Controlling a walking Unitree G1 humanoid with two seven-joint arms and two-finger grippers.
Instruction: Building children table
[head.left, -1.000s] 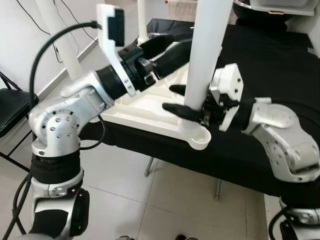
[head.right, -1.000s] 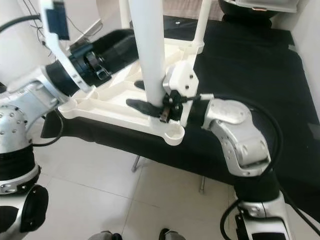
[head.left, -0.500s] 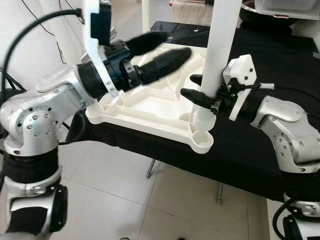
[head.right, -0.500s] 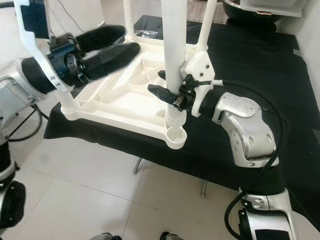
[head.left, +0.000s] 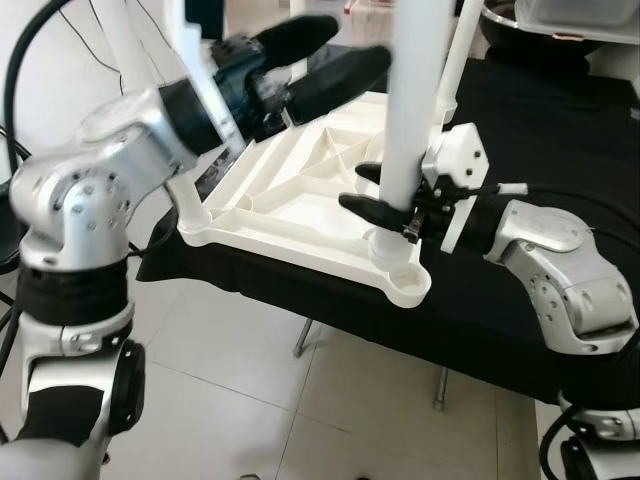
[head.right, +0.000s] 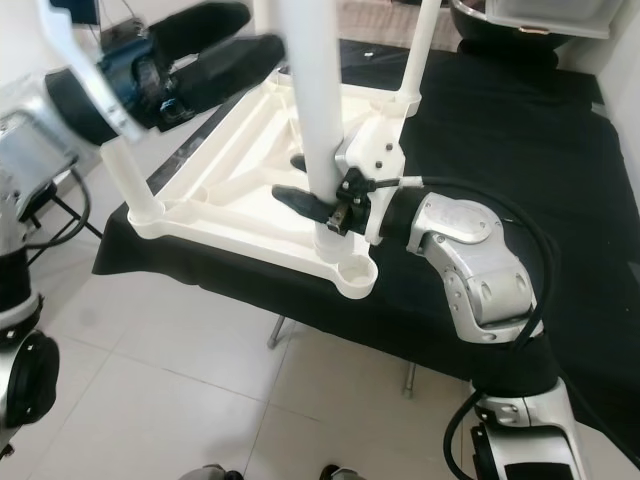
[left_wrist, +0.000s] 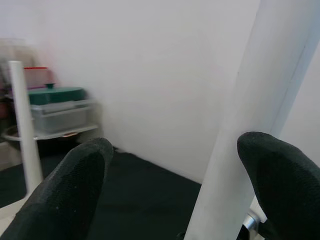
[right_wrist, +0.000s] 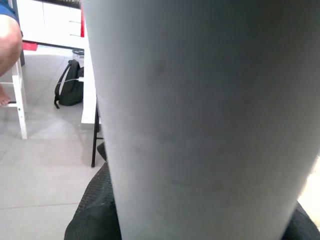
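Observation:
A white tabletop (head.left: 290, 200) lies upside down on the black-covered table (head.left: 560, 120). A white leg (head.left: 415, 100) stands upright with its lower end beside the near right corner socket (head.left: 392, 245). My right gripper (head.left: 372, 190) is shut on this leg low down, one black finger on each side. In the right wrist view the leg (right_wrist: 200, 125) sits right up against the camera. My left gripper (head.left: 352, 45) hovers open above the tabletop, just left of the same leg (left_wrist: 245, 125), not touching it.
Other white legs stand at the near left corner (head.right: 120, 170) and the far corners (head.right: 420, 50). A plastic bin (head.left: 570, 20) sits at the back right. Tiled floor (head.left: 250, 400) lies below the table's front edge. A person's leg (right_wrist: 7, 40) and a backpack (right_wrist: 70, 87) are in the right wrist view.
My left gripper has risen a little and spread its fingers, ending beside the leg. The leg's threaded end, visible half a second ago, is still beside the socket.

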